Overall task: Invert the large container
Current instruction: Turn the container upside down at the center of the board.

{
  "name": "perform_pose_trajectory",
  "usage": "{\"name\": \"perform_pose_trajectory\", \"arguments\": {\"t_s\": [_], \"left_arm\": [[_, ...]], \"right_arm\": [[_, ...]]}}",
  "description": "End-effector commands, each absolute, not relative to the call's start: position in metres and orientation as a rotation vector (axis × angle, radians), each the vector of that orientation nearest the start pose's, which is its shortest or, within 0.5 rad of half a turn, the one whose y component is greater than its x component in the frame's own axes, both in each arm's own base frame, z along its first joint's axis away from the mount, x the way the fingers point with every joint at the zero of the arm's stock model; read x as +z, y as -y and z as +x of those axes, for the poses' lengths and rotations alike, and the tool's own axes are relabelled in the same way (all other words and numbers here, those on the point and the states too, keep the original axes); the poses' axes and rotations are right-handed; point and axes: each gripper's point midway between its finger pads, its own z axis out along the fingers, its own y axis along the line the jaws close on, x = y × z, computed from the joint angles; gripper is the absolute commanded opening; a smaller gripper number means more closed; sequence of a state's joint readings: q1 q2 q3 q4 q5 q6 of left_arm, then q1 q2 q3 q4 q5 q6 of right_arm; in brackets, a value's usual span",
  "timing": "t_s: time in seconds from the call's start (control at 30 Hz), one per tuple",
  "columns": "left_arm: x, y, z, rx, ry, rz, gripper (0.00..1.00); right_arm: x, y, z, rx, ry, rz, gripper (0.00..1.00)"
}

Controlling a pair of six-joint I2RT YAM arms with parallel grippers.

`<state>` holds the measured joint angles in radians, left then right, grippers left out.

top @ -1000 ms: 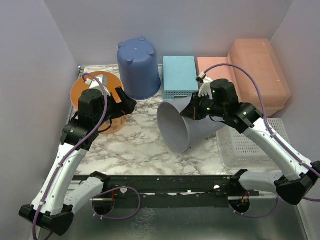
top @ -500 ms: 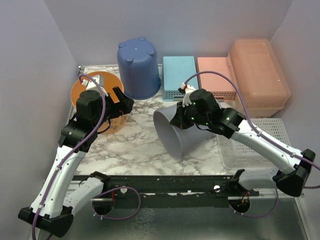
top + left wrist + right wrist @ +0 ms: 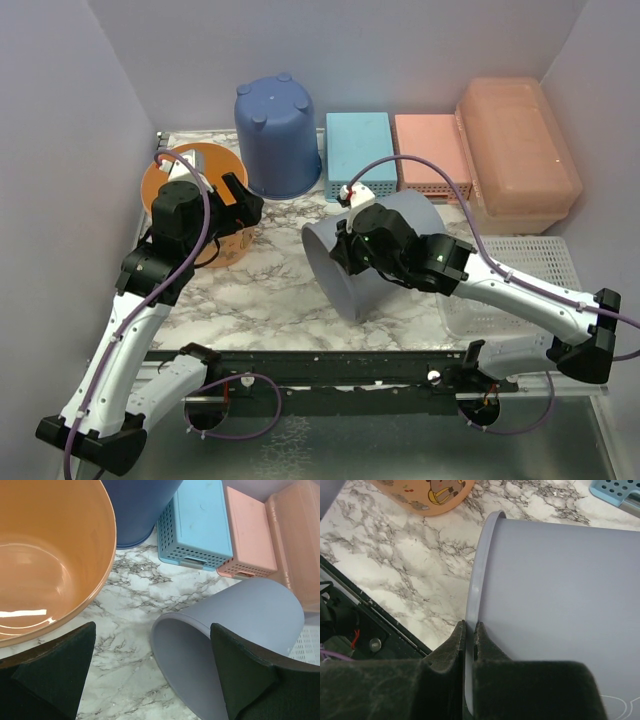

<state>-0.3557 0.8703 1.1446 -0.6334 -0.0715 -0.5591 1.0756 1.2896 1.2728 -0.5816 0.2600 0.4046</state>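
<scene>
Behind tipped grey bucket [image 3: 330, 265]: blue basket [image 3: 360, 150] (near).

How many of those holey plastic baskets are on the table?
3: a blue basket at the back, a pink basket beside it, and a white basket nearer, at the right, partly covered.

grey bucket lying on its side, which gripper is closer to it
Right. The right gripper is shut on the rim of the grey bucket; the left gripper hangs open by the orange bucket, apart from the grey one.
</scene>
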Motion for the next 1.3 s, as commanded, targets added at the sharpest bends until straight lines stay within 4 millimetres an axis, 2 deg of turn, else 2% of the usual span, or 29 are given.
{"name": "perform_pose_trajectory", "arguments": {"t_s": [0.0, 0.33, 0.7, 1.03, 1.27], "left_arm": [[0.332, 0.100, 0.266, -0.495, -1.914, -0.272, 0.96], [0.346, 0.086, 0.262, -0.460, -1.854, -0.329, 0.97], [0.363, 0.051, 0.248, -0.362, -1.743, -0.468, 0.99], [0.367, 0.047, 0.246, -0.347, -1.732, -0.474, 0.99], [0.368, 0.046, 0.246, -0.347, -1.728, -0.479, 0.99]], "right_arm": [[0.221, -0.302, 0.199, 0.366, -2.194, -0.657, 0.01], [0.214, -0.338, 0.176, 0.361, -2.170, -0.769, 0.01], [0.203, -0.366, 0.158, 0.412, -2.170, -0.882, 0.01], [0.180, -0.387, 0.147, 0.418, -2.187, -0.962, 0.01], [0.162, -0.387, 0.152, 0.354, -2.184, -0.983, 0.01]]}}
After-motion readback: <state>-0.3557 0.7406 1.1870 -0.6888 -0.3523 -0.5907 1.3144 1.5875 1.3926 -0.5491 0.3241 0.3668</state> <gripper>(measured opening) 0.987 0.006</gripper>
